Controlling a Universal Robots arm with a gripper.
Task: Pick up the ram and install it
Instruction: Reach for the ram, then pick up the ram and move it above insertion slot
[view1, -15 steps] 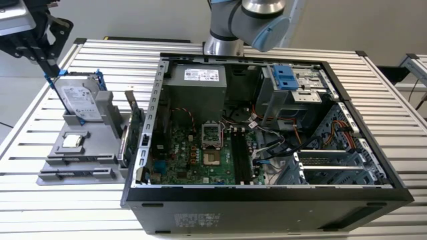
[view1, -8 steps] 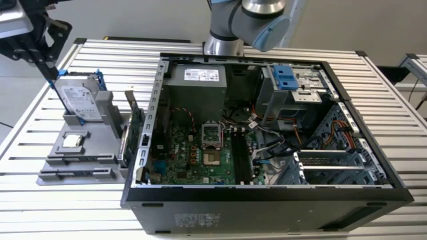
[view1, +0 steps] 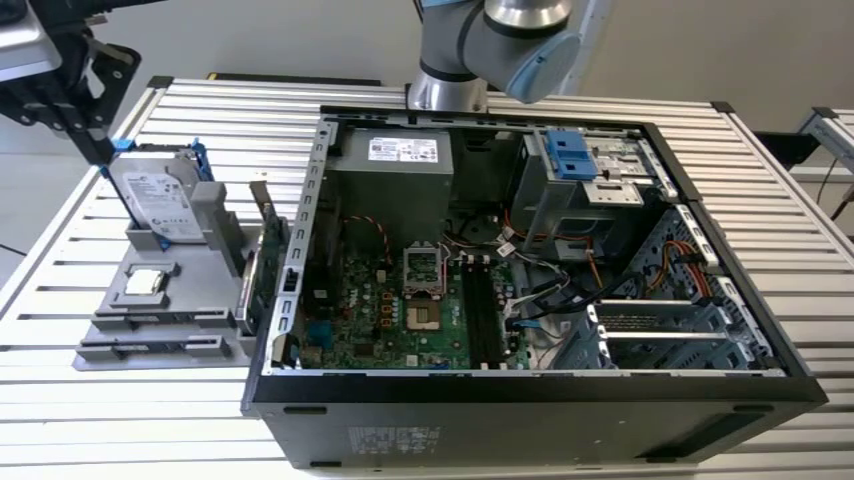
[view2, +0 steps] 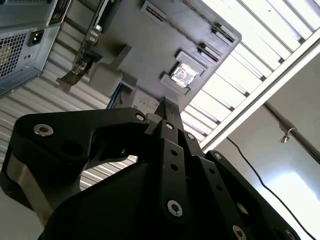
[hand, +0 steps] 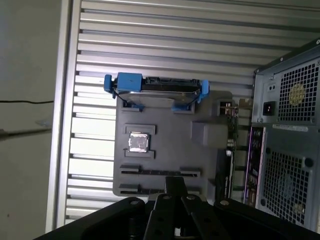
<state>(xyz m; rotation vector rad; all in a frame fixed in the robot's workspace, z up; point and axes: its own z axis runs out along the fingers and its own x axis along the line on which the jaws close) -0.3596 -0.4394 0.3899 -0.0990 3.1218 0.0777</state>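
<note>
My gripper (view1: 104, 158) hangs over the far end of the grey parts holder (view1: 200, 300), just beside the top edge of the upright hard drive (view1: 158, 205). Its fingers are pressed together with nothing between them, which shows in both wrist views (hand: 175, 181) (view2: 166, 106). A thin grey strip in the holder's long slot (view1: 158, 318) (hand: 160, 172) looks like the ram seen edge-on, though I cannot be sure. The open computer case (view1: 747, 300) lies to the exterior view's right, and the motherboard's black memory slots (view1: 487, 310) sit in its middle.
The holder also carries a square processor chip (view1: 144, 283) (hand: 138, 142) (view2: 182, 75). A green circuit card (view1: 272, 262) stands between the holder and the case wall. The robot's base (view1: 447, 90) rises behind the case. Everything rests on a slatted aluminium table (view1: 80, 420).
</note>
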